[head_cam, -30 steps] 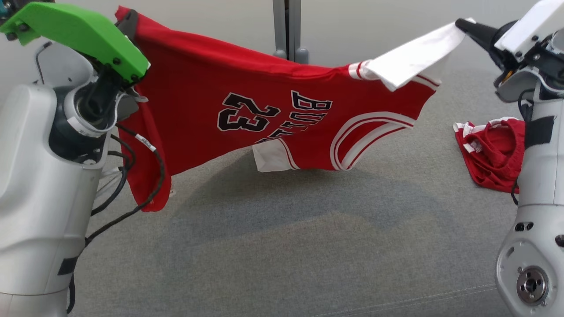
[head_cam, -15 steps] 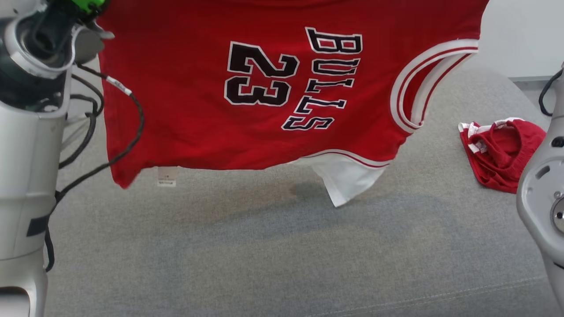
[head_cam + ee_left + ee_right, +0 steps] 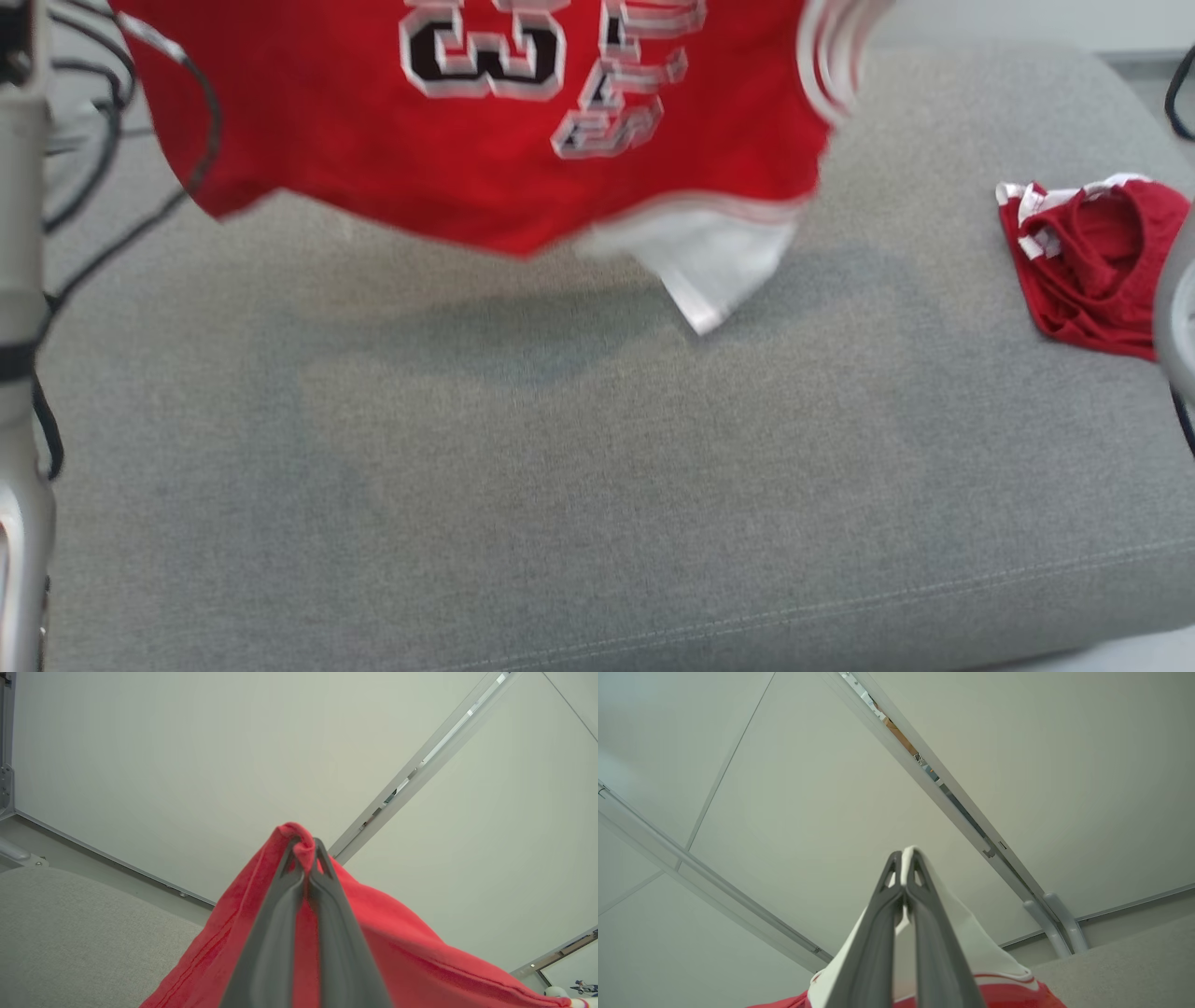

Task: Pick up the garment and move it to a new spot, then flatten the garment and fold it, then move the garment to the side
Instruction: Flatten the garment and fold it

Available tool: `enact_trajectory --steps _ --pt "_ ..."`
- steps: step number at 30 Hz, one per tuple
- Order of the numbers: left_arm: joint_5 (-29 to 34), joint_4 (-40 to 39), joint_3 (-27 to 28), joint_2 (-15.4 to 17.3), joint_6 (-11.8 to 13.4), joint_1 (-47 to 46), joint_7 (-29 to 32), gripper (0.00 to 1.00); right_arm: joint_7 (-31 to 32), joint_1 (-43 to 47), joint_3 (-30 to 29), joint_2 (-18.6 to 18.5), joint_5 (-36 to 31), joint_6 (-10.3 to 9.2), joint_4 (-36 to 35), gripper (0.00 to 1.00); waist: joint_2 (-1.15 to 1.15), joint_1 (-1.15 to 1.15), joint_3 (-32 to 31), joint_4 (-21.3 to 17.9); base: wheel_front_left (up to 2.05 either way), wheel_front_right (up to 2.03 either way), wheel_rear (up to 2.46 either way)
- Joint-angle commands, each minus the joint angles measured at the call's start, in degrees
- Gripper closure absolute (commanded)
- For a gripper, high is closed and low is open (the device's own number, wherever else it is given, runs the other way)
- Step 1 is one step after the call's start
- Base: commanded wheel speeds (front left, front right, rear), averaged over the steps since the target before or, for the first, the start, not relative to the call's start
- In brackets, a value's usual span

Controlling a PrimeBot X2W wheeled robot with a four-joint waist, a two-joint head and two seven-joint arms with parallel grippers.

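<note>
Left gripper: fingers pressed together, pinching a bunched red edge of the Bulls jersey. Right gripper: also clamped tight, on a white cloth edge of the same jersey. Head view is blurred. The jersey hangs in the air above the grey cushion, clear of it, with a white flap dangling lowest. A second red garment lies crumpled on the cushion at far right, well apart.

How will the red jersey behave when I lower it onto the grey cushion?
Probably floppy: the red jersey drapes limply from the left gripper and right gripper. Likely light, since pinched corners carry it. Its hanging white panel may land first and fold under.
</note>
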Motion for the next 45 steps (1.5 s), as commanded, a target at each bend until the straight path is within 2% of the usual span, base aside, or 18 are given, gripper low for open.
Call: enact_trajectory --steps 1,2,3,4,6,10,11,13,17,22,26,32,37,43,45 --pt "1.98 1.48 0.73 -0.15 -1.11 -3.8 -3.86 1.0 -5.61 -3.99 1.11 -0.05 -0.09 0.03 2.03 1.0 0.0 0.0 7.89 -1.28 0.0 0.0 0.0" --pt "2.39 2.45 1.17 -0.52 -2.11 -5.42 -6.2 1.0 -8.82 -5.76 1.78 -0.09 0.12 0.03 3.49 1.0 0.0 0.0 9.34 -1.65 0.0 0.0 0.0" --pt "2.39 2.45 1.17 -0.52 -2.11 -5.42 -6.2 1.0 -8.82 -5.76 1.78 -0.09 0.12 0.03 3.49 1.0 0.0 0.0 9.34 -1.65 0.0 0.0 0.0" --pt "3.35 3.36 1.12 -0.62 -3.64 -6.96 -8.63 1.0 -12.2 -7.48 2.42 -0.12 0.68 0.02 5.0 1.0 0.0 0.0 10.68 -2.04 0.0 0.0 0.0" --pt "5.35 5.39 0.66 -0.56 -8.54 -10.09 -14.64 1.0 -19.56 -10.44 4.3 -0.06 1.41 0.02 8.13 1.0 0.0 0.0 12.61 -3.0 0.0 0.0 0.0" --pt "8.04 10.14 0.53 -0.74 -16.52 -16.09 -25.45 1.0 -31.86 -16.23 9.65 -0.04 4.46 0.02 13.27 1.0 0.0 0.0 16.27 -4.99 0.0 0.0 0.0" --pt "9.45 12.44 0.16 -0.64 -19.6 -18.65 -29.91 1.0 -36.08 -17.83 12.36 -0.09 6.39 0.02 15.28 1.0 0.0 0.0 18.31 -5.72 0.0 0.0 0.0" --pt "9.74 15.72 0.6 -0.81 -20.96 -19.9 -32.96 1.0 -39.06 -18.33 14.54 -0.04 8.52 0.02 16.95 1.0 0.0 0.0 20.07 -6.32 0.0 0.0 0.0" --pt "9.52 22.29 1.03 -1.13 -21.74 -21.58 -35.1 1.0 -42.72 -17.78 18.42 -0.07 11.86 0.02 18.9 1.0 0.0 0.0 22.56 -6.94 0.0 0.0 0.0" --pt "9.12 26.61 1.33 -2.01 -24.09 -23.05 -37.86 1.0 -42.52 -18.1 23.28 -0.02 16.99 0.02 19.71 1.0 0.0 0.0 25.67 -7.08 0.0 0.0 0.0" --pt "8.55 29.17 1.88 -1.96 -26.04 -23.0 -38.9 1.0 -42.66 -16.51 26.63 -0.14 20.77 0.02 19.57 1.0 0.0 0.0 25.83 -6.94 0.0 0.0 0.0" --pt "6.4 31.87 3.0 -2.76 -28.91 -20.79 -38.9 1.0 -38.29 -12.22 32.5 0.07 25.85 0.02 16.06 1.0 0.0 0.0 25.2 -5.5 0.0 0.0 0.0" --pt "4.04 32.22 3.77 -3.21 -31.65 -13.7 -38.55 1.0 -35.23 -3.29 36.93 -0.11 28.55 0.02 11.05 1.0 0.0 0.0 21.58 -3.51 0.0 0.0 0.0" --pt "1.78 29.44 3.85 -3.65 -32.91 0.75 -37.44 1.0 -29.92 13.28 39.47 -1.43 31.56 0.02 4.26 1.0 0.0 0.0 14.78 -1.44 0.0 0.0 0.0" --pt "0.57 27.18 4.23 -3.62 -32.37 6.5 -36.59 1.0 -27.74 20.21 39.8 -1.98 33.11 0.02 0.76 1.0 0.0 0.0 12.53 -0.93 0.0 0.0 0.0"
